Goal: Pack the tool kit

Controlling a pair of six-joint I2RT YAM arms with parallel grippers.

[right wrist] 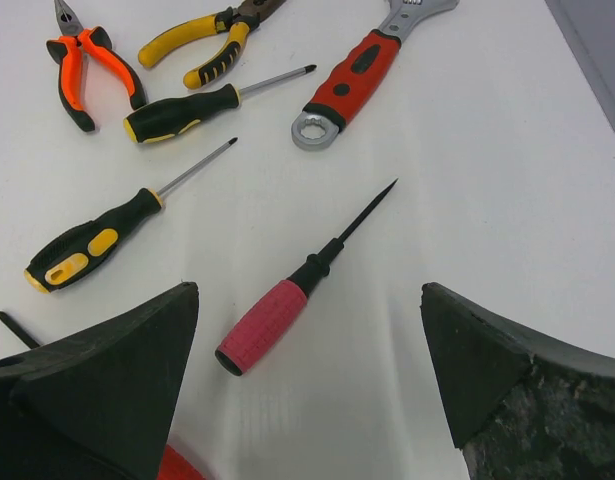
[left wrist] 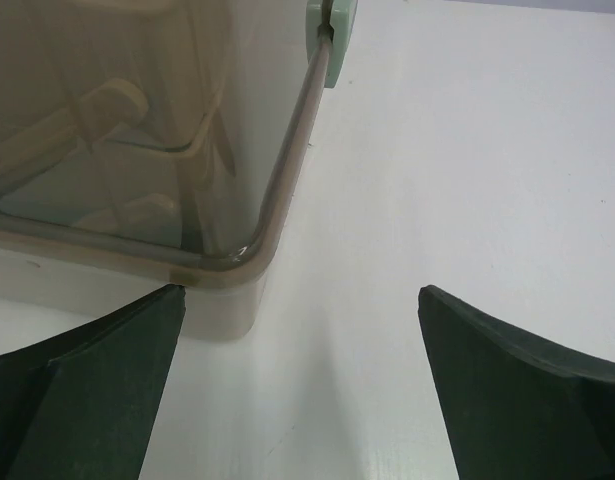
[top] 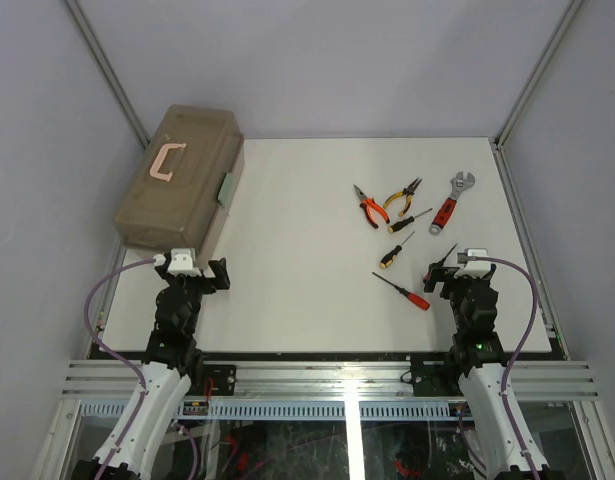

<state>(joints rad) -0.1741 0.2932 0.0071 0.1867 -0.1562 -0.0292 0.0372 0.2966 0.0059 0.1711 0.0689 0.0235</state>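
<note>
The tan translucent toolbox (top: 182, 190) lies shut at the far left, with a pink handle (top: 167, 162) and a green latch (top: 227, 188). Its near corner (left wrist: 232, 268) and its latch (left wrist: 333, 40) show in the left wrist view. My left gripper (top: 217, 273) (left wrist: 299, 296) is open and empty, just near and right of that corner. On the right lie orange pliers (top: 369, 209) (right wrist: 82, 62), yellow pliers (top: 402, 197) (right wrist: 199, 45), a red wrench (top: 451, 204) (right wrist: 359, 78), two black-yellow screwdrivers (top: 410, 220) (right wrist: 185, 110) (right wrist: 92, 245), a red screwdriver (top: 404, 292) and a pink-handled awl (right wrist: 269, 322). My right gripper (top: 436, 272) (right wrist: 309, 292) is open over the awl.
The white table (top: 307, 250) is walled by grey panels at the back and sides. Its right edge (right wrist: 587, 70) runs close past the wrench. A metal rail (top: 327, 375) crosses in front of the arm bases.
</note>
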